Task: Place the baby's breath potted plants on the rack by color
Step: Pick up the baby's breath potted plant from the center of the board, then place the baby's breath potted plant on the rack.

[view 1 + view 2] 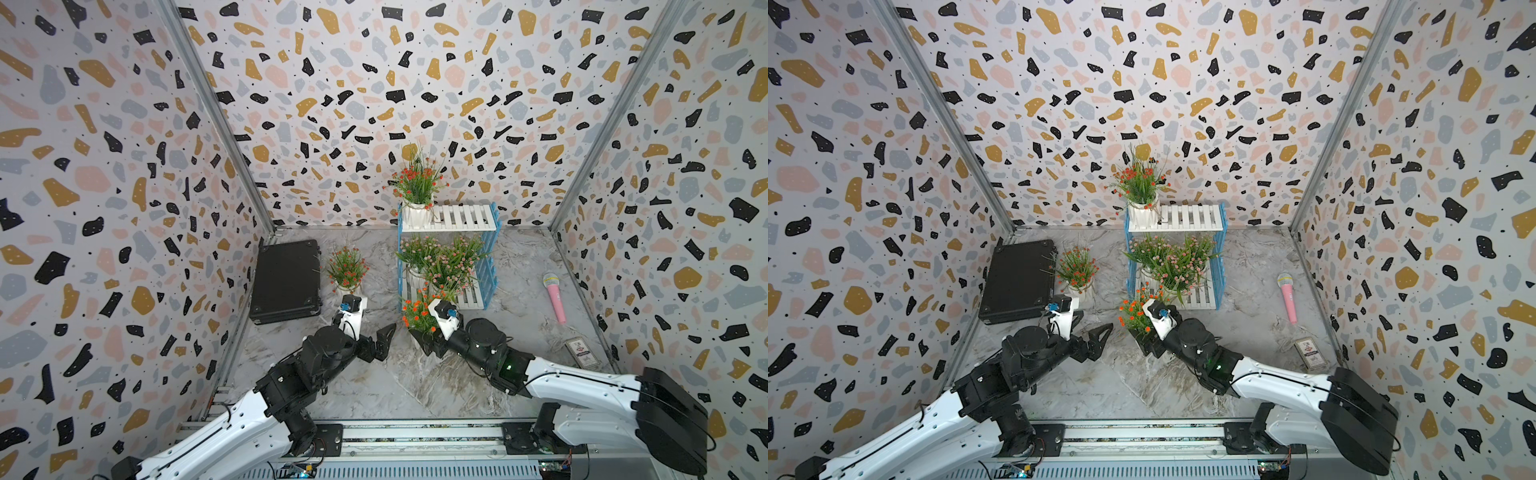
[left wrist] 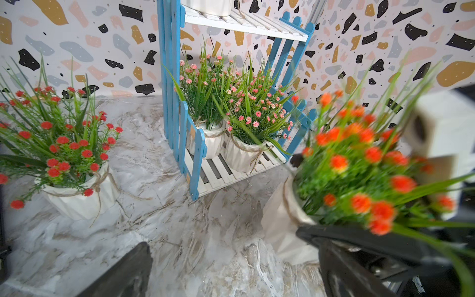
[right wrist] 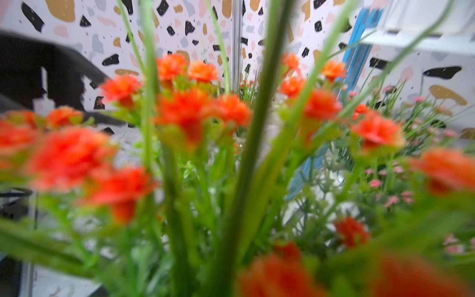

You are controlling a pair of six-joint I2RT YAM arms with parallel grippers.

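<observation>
Black case [image 1: 286, 280] at 9 o'clock on table [image 1: 415, 395]. Red-flowered plant [image 1: 347, 268] upright just beside it, at 10. Left end effector [image 1: 1092, 332] near 8, jaws wide apart. Orange-flowered plant [image 1: 415, 311] at centre, pot clamped by right end effector [image 1: 428, 341]. Rack [image 1: 461, 218] at 12: shelf-top plant [image 1: 417, 183], red, on upper tier; two pink plants [image 1: 440, 262] on lower.

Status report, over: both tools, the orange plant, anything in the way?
Left tool open, empty. Right tool closed on red-orange plant before rack. Top shelf free beside red plant; pink plants close behind the orange one.
</observation>
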